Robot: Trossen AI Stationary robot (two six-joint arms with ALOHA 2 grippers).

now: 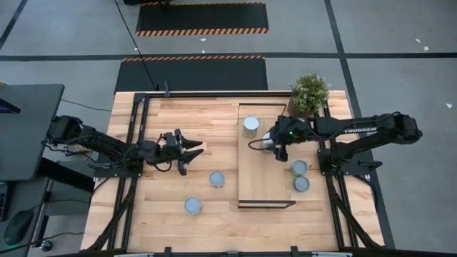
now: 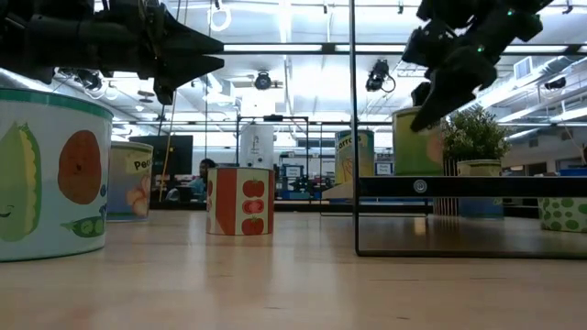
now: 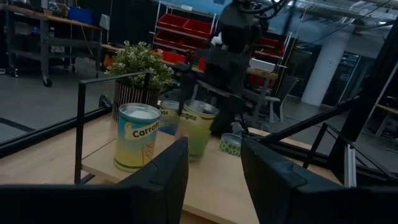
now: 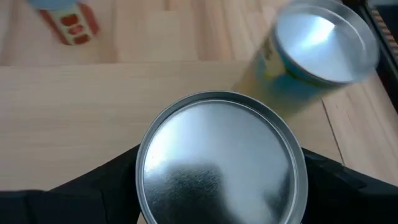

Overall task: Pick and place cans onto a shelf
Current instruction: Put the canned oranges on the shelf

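The shelf (image 1: 264, 178) is a light-wood board on a black frame, right of the table's middle. One can (image 1: 250, 126) stands on its far end. My right gripper (image 1: 272, 142) is shut on a second can (image 4: 221, 165), upright over the shelf near the first can (image 4: 323, 46). My left gripper (image 1: 191, 150) is open and empty, above the table left of the shelf. Three cans (image 1: 216, 178) (image 1: 193, 206) stand on the table left of the shelf. Two more cans (image 1: 299, 168) (image 1: 301, 184) stand to its right. My right gripper pinches the can between its two fingers (image 4: 106, 186), one on each side of the wall just below the top rim (image 4: 144, 168). It comes from above, slanting from the table's right. The can is upright, its bottom (image 2: 418, 172) at the shelf board; touching or just clear, I cannot tell.
A potted green plant (image 1: 309, 93) stands at the far right corner, just behind the shelf. Black frame rails (image 1: 136, 135) run along the table's left, far and right sides. The near half of the shelf board (image 1: 265, 189) is bare.
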